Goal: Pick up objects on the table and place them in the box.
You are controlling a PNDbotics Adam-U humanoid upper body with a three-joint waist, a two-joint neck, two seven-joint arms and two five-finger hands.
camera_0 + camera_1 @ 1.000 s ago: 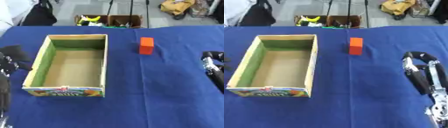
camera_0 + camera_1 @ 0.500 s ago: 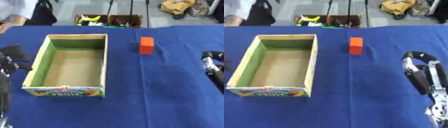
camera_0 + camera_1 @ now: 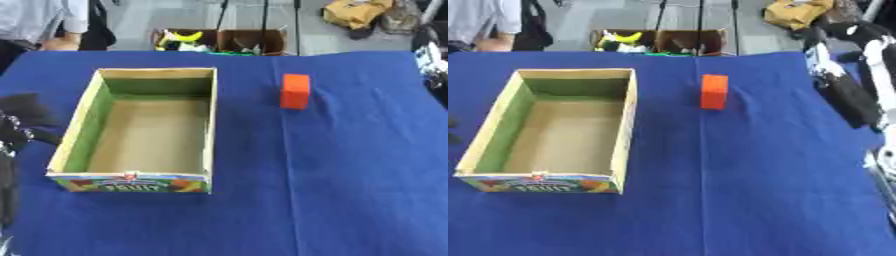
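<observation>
Table (image 3: 350, 190): blue cloth, creased lengthwise below the block; grey floor beyond, with a carton of clutter (image 3: 223, 41) at the far edge. Orange block (image 3: 295, 91): plain cube, lying right of the box, well apart. Box (image 3: 140, 127): open cardboard, empty, printed front, long axis running away from you. Your left hand (image 3: 22, 122) sat beside the box; your right hand (image 3: 846, 80) was raised at the right edge. Fingers: cannot tell, either hand.

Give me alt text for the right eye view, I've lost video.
An orange block stands on the blue table, to the right of an open, empty cardboard box. The robot's right arm reaches along the table's right edge; its right hand is too unclear to read.
</observation>
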